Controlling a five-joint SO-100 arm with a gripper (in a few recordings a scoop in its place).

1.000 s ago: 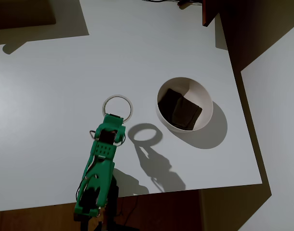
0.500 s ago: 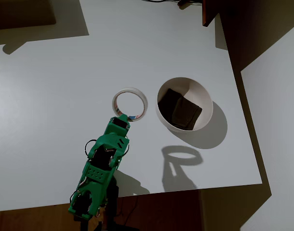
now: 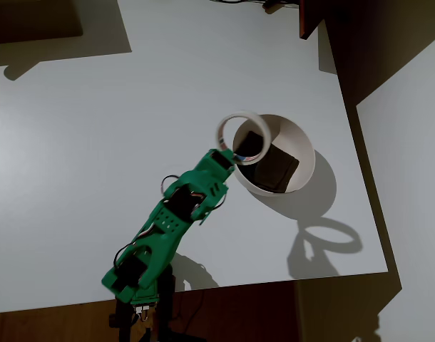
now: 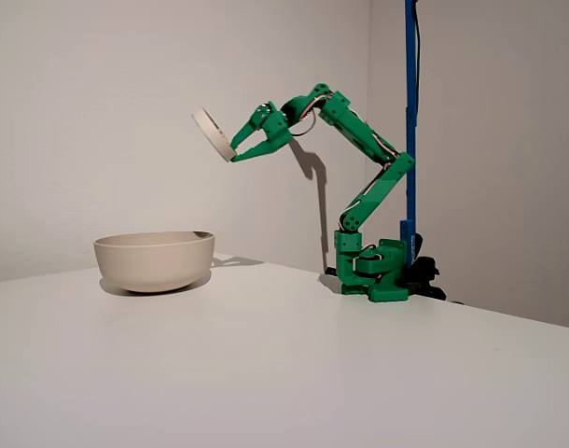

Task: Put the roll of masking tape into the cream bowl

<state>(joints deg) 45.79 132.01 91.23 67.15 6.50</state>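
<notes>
Overhead and side views of a green arm carrying a tape ring above a bowl. The tool (image 3: pixel 230 154) is clenched on the lower edge of the roll of masking tape (image 3: pixel 240 133), its two green fingers pinching the ring's wall; in the fixed view the tool (image 4: pixel 232 151) reaches out to the left from the raised arm (image 4: pixel 359 140) and grips the roll of masking tape (image 4: pixel 213 133) at its near edge. The ring is held tilted, high in the air, well above the cream bowl (image 4: pixel 155 259) and clear of the worktop (image 4: pixel 294 373). In the overhead view the ring overlaps the upper-left rim of the cream bowl (image 3: pixel 303 142), its open centre showing part of the bowl's interior. In the fixed view the ring hangs just to the right of the bowl's right rim.

The bowl stands upright on the white worktop (image 3: pixel 96 128). Inside it lie dark brown square pieces (image 3: pixel 271 162), at least two, overlapping one another and covering most of the bowl's floor; the pale inner wall shows around them.

The arm's base (image 4: pixel 378 271) sits at the worktop's edge beside a blue upright post (image 4: pixel 410 112). The ring's shadow (image 3: pixel 331 235) falls on the worktop to the lower right of the bowl.
</notes>
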